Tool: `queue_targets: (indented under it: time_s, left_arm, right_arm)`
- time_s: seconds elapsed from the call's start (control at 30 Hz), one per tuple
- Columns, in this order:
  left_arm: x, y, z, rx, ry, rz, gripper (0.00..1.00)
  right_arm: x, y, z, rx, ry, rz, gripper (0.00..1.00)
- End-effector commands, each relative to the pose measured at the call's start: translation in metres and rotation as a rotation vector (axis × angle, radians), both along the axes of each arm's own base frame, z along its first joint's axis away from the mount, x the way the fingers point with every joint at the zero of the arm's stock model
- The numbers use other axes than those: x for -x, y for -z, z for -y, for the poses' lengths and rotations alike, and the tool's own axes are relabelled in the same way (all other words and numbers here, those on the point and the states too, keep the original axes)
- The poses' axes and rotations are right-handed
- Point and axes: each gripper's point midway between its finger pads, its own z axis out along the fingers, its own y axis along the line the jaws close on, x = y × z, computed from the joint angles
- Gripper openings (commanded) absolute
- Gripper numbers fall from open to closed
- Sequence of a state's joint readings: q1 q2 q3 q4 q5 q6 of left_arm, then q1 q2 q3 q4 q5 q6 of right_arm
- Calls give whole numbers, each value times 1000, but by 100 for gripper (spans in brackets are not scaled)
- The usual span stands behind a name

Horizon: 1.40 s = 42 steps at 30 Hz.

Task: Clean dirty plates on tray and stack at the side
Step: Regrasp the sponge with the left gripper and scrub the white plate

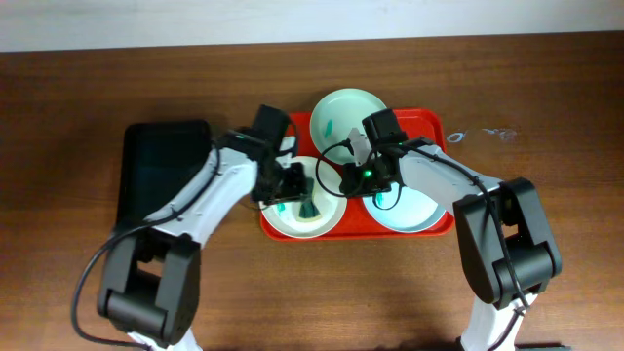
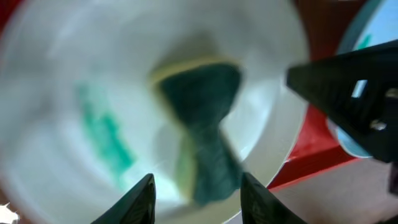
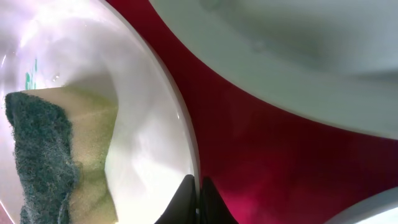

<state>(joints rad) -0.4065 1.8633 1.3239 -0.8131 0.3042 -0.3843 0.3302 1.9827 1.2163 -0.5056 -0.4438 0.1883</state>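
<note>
Presently, the white plate [image 1: 292,222] sits on the red tray [image 1: 429,127], with the sponge [image 2: 205,137] lying on it. The left pincer [image 2: 198,190] is spread astride the sponge; the right pincer [image 3: 199,190] pinches the plate's rim. Recommend closing squarely on the sponge, then scrubbing the teal smear [image 2: 102,134] with the rim held firm.

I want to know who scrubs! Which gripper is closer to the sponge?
Left. The left gripper hangs over the sponge; the right gripper pinches the white plate's rim beside it.
</note>
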Motion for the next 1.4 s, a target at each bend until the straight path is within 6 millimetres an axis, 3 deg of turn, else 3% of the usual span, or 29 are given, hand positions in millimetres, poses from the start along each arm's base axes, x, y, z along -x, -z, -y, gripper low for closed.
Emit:
queue_targets:
  time_s: [0.0, 0.2, 0.33, 0.53, 0.7, 0.8, 0.97, 1.03, 1.1, 1.37]
  left_arm:
    - [0, 3, 13, 12, 31, 18, 40]
    - [-9, 8, 4, -58, -78, 38, 40]
    - [-12, 11, 9, -49, -70, 49, 45]
    - [-16, 14, 26, -29, -58, 76, 42]
    - [-14, 22, 35, -33, -107, 57, 29]
    - [-11, 35, 35, -68, -123, 40, 31]
    - [-8, 50, 35, -92, -119, 17, 24]
    - [-8, 51, 34, -97, -120, 17, 12]
    - [-11, 52, 29, -125, -129, 32, 1]
    - [-14, 53, -44, -513, -188, 122, 0]
  right_arm:
    - [3, 15, 9, 69, 16, -21, 4]
    - [-6, 4, 32, 203, 86, 2, 4]
    - [-8, -3, 32, 210, 87, 2, 4]
    - [-6, -5, 24, 179, 72, -6, 4]
    - [-5, -5, 22, 179, 67, -6, 4]
    - [-4, -5, 23, 180, 66, -9, 4]
    - [-4, -5, 23, 180, 66, -9, 4]
    - [-4, -4, 23, 181, 67, -9, 4]
    - [-4, -4, 23, 181, 67, -10, 4]
    - [-3, -4, 25, 191, 68, -15, 4]
